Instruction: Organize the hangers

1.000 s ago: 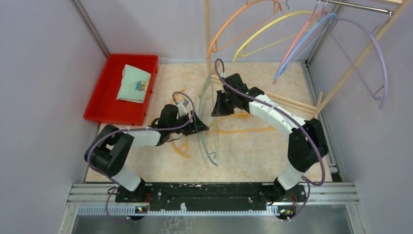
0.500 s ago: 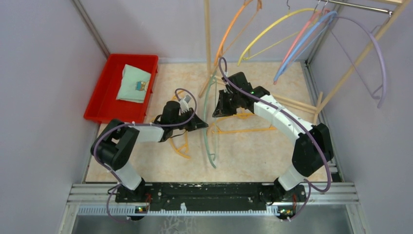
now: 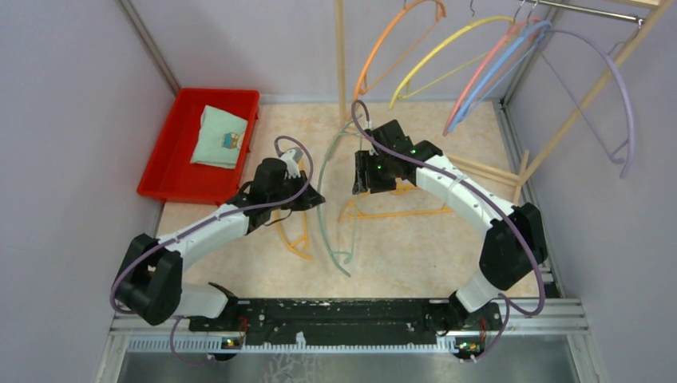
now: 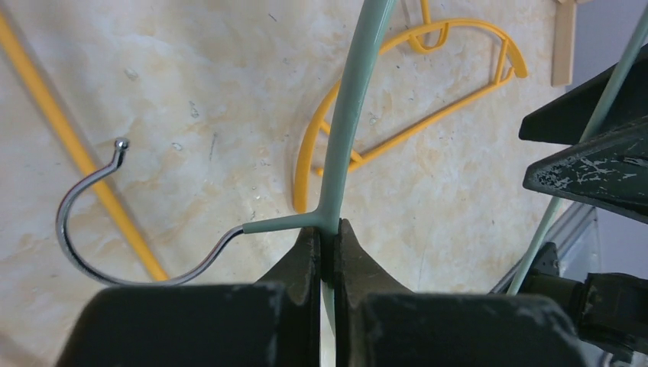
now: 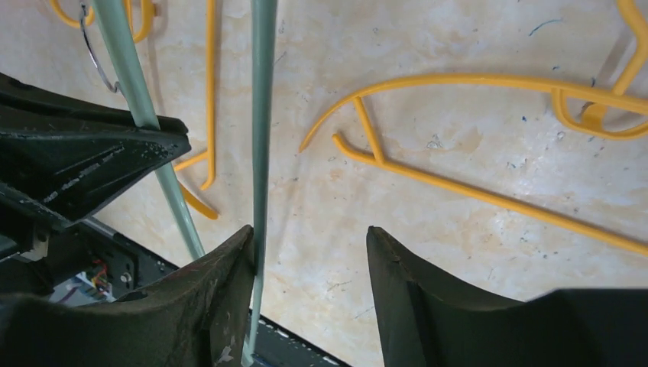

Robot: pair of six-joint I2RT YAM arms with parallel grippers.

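Note:
A pale green hanger (image 3: 323,223) stands on edge between the arms. My left gripper (image 4: 327,229) is shut on its neck, just where the metal hook (image 4: 84,199) joins the green hanger (image 4: 353,99). My right gripper (image 5: 309,233) is open, and a thin bar of the green hanger (image 5: 262,115) rests against its left finger. In the top view the left gripper (image 3: 310,198) and right gripper (image 3: 358,183) face each other across it. Yellow hangers (image 3: 399,214) lie on the table. Orange (image 3: 383,40), yellow (image 3: 447,48), pink, blue (image 3: 499,68) and lavender (image 3: 619,88) hangers hang on the rack.
A red bin (image 3: 164,171) holding a folded cloth (image 3: 219,137) sits at the back left. Wooden rack poles (image 3: 341,56) rise at the back, with base bars (image 3: 479,169) lying on the table to the right. Grey walls close in both sides.
The left gripper shut on the green hanger's neck, then the right gripper opened and let go of its bar. The left arm stretched out and the hanger shifted a little left.

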